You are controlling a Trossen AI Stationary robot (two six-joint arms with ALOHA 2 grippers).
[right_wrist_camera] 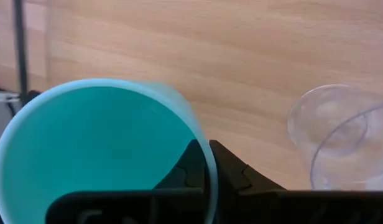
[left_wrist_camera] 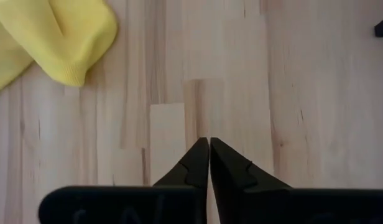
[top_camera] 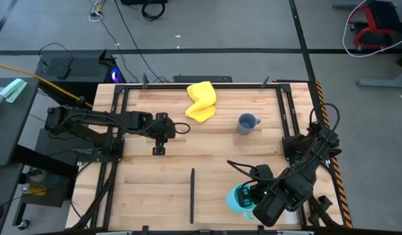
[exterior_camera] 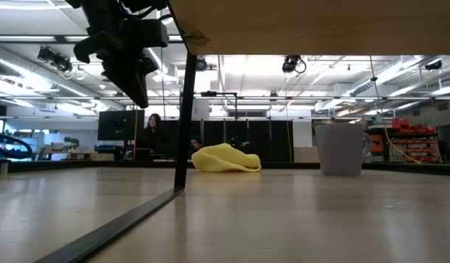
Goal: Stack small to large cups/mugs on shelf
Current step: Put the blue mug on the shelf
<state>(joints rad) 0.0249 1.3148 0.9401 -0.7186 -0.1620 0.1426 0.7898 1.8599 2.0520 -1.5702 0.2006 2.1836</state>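
Pale wooden tabletop [top_camera: 207,156]: right gripper [right_wrist_camera: 207,163] pinches the rim of the bright cyan handled mug [right_wrist_camera: 98,149] near the front edge, beside the small clear plastic cup [right_wrist_camera: 344,137]. Mug looks rigid, slick; rim pinch may slip. Left gripper [left_wrist_camera: 209,163] hovers closed, empty.

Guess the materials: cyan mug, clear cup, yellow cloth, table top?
Cyan mug: opaque, smooth, matte-looking wall; plastic or glazed ceramic, can't tell which.
Clear cup: see-through with thin wall, wood grain showing through; probably plastic.
Yellow cloth: soft knit or woven fabric, rolled hem, limp folds.
Table top: pale wood in jointed strips, visible grain, satin finish.
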